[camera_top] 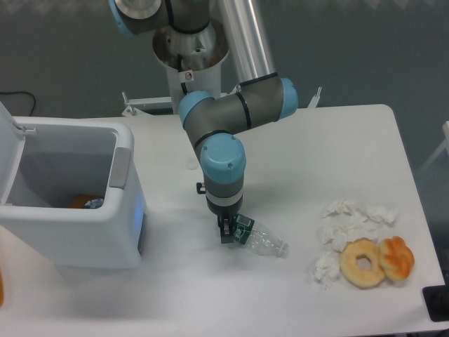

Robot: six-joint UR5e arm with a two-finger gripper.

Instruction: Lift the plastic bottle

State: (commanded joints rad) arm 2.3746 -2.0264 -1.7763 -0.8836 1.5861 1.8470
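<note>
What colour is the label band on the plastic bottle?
Dark green with white, on the plastic bottle, seen in the fixed camera view.

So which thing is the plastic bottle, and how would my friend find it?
Start at the big white bin on the table's left, then look right to where the robot's claw comes down. The plastic bottle lies on its side there, its labelled end at the claw. It is see-through with a dark green band, unlike the white tissue wads and doughnut farther right.

Gripper (pixel 226 234) points straight down on the white table (pixel 337 154), fingers at the green-labelled end of the plastic bottle (pixel 258 239), which lies on its side. Right of the bottle: tissue wads (pixel 351 221), doughnut (pixel 363 262). Left: white bin (pixel 70 203), open.
</note>
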